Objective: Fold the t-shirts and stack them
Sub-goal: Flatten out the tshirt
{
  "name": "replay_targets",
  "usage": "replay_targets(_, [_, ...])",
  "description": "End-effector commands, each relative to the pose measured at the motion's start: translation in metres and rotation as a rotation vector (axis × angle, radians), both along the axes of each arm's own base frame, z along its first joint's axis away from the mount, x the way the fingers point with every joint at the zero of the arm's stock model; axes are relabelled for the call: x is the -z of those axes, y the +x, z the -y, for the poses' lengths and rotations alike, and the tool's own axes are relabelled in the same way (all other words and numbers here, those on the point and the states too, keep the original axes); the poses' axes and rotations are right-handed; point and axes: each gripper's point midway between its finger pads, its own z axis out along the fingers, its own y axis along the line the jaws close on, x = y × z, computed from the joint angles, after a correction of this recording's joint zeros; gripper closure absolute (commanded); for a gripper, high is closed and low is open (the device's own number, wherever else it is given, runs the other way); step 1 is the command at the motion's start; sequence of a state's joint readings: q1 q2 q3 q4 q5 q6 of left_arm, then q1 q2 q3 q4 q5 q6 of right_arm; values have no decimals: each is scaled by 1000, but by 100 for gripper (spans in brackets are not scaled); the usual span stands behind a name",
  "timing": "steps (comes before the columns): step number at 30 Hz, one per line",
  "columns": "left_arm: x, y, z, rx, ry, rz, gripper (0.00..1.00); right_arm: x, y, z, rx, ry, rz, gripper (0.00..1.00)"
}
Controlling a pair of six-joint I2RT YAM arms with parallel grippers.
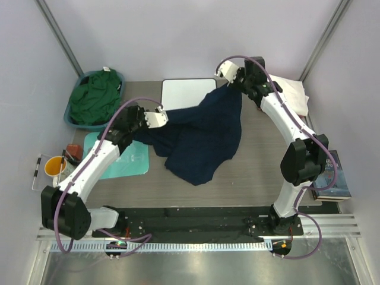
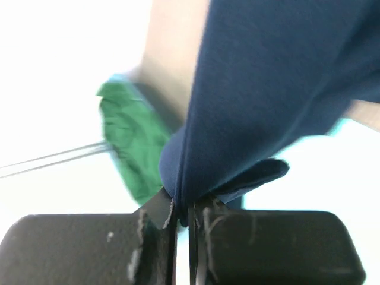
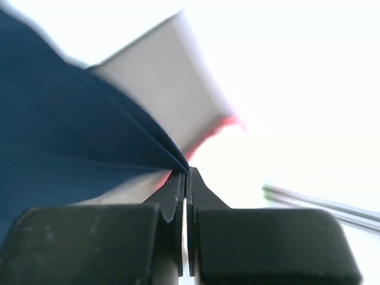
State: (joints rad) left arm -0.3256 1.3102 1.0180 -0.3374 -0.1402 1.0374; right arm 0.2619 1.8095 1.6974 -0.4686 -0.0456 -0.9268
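Since both grippers pinch an edge of the navy t-shirt (image 1: 205, 136), it hangs spread between them, overlapping the white board (image 1: 184, 92) on its right and trailing nearward from it. The left gripper (image 1: 161, 117) is clamped on cloth beside the board's near left corner, and the right gripper (image 1: 228, 80) beside its far right corner. They are probably stretching the shirt flat for folding.
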Motion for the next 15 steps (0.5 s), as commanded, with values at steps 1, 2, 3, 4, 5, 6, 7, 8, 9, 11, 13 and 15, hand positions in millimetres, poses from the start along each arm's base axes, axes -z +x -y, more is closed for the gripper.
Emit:
replay_targets(1, [-43,5,-3,78,69,97,100,-132,44,35,165,-85,456,99])
replay_targets(2, [-50,9,-5,80,83,124,100,-147,47,38,178,-98,514,99])
replay_targets(3, [-59,14,-8,83,104,158,100,-171,49,40,199,-87,609,99])
replay_targets(4, [-64,18,-11,75,113,173,100,-187,50,40,205,-79,667,99])
replay_targets(5, [-76,21,-11,70,111,196,100,-200,49,41,210,-76,712,99])
replay_targets(6, [-78,21,-13,71,115,192,100,-223,45,42,219,-56,792,99])
replay_targets(7, [-83,21,-12,78,113,195,100,-233,43,41,211,-46,827,99])
replay_targets(8, [-90,20,-10,86,109,204,100,-249,36,42,209,-36,873,99])
replay_targets(9, [-88,14,-10,99,111,177,100,-264,29,41,204,-19,931,99])
replay_targets(11, [-98,-3,-2,165,86,158,100,-288,10,37,154,5,978,99])
replay_targets(13, [-87,-39,6,281,80,35,100,-287,1,29,72,39,931,99])
replay_targets(15, [-59,-87,3,365,101,-173,100,-283,-20,25,20,96,864,99])
